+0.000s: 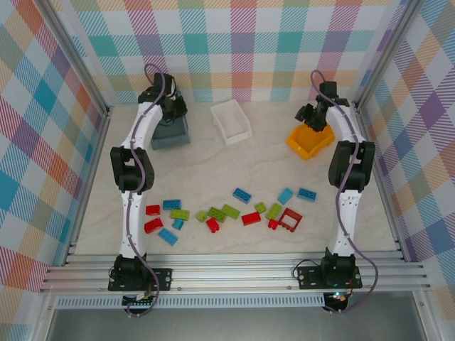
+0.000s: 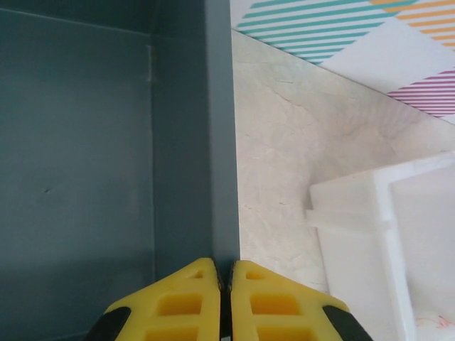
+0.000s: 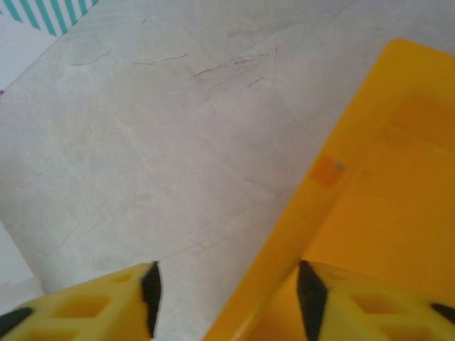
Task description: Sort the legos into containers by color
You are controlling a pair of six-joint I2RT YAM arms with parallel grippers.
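The legos, red, lime green and blue bricks, lie scattered across the near half of the table, among them a blue one (image 1: 242, 194) and an open red frame (image 1: 290, 219). Three containers stand at the back. My left gripper (image 1: 173, 114) (image 2: 224, 273) is shut on the right wall of the grey-blue container (image 1: 170, 136) (image 2: 217, 142), whose inside looks bare. My right gripper (image 1: 313, 117) (image 3: 226, 275) stands open astride the left wall of the orange-yellow container (image 1: 311, 142) (image 3: 341, 177), one finger outside, one inside. The white container (image 1: 231, 122) (image 2: 355, 234) sits between them.
Checked walls close in the table at the back and on both sides. A metal rail (image 1: 234, 273) runs along the near edge, where both arm bases are bolted. Bare marbled tabletop (image 1: 234, 167) separates the containers from the bricks.
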